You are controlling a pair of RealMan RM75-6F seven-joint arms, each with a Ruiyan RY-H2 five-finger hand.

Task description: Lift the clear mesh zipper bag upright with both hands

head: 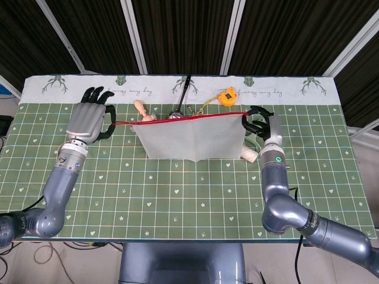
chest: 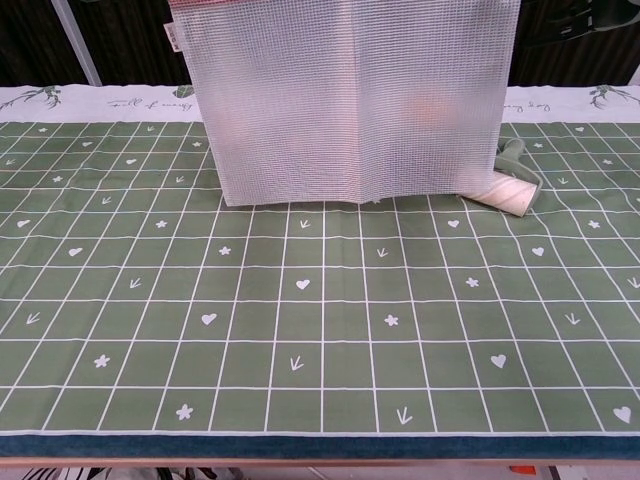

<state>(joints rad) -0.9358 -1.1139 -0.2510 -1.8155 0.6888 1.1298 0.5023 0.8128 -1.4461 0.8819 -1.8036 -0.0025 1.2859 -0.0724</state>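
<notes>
The clear mesh zipper bag (head: 192, 142) hangs upright between my two hands, its red zipper edge (head: 177, 118) pulled straight along the top. My left hand (head: 89, 118) pinches the left end of the zipper edge, its other fingers pointing up. At the top right corner, my right hand (head: 259, 122) grips the bag with curled fingers. In the chest view the bag (chest: 350, 100) fills the upper middle, with its lower edge just above the green mat (chest: 320, 320). Neither hand shows clearly there.
A lint roller (chest: 505, 186) lies behind the bag's right lower corner. Beyond the bag lie a wooden figure (head: 142, 110), a ladle (head: 185, 90) with a black handle and a yellow tape measure (head: 227, 94). Dark panels stand behind the table.
</notes>
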